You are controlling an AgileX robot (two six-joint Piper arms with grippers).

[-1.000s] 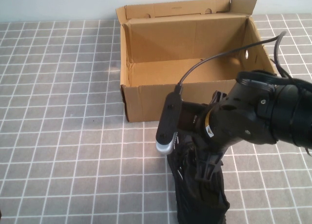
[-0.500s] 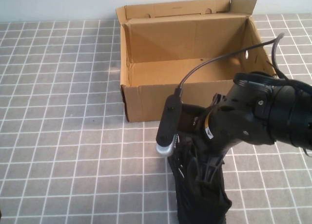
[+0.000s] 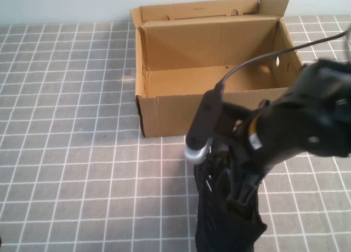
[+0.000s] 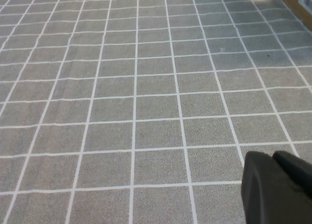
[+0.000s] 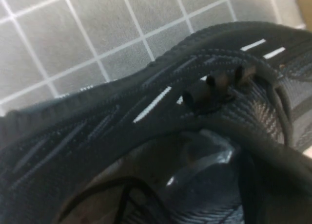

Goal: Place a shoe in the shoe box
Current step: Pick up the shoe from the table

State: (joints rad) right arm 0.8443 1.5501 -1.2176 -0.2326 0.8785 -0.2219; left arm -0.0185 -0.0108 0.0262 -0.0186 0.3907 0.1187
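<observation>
Gripping shoe (image 3: 227, 219): right gripper (image 3: 237, 194) fingers shut on it; left gripper (image 4: 278, 187) parked.

Black mesh shoe (image 3: 219, 208) and brown cardboard shoe box (image 3: 164, 112), the box on the grey tiled surface, the shoe just lifted off it.

The shoe is seen held up just in front of the box, outside it, its length running toward the near edge; black laces and short white dash marks on the side are shown. The box is stood open, flaps upright, interior bare, a round hole pierced in one side wall.
</observation>
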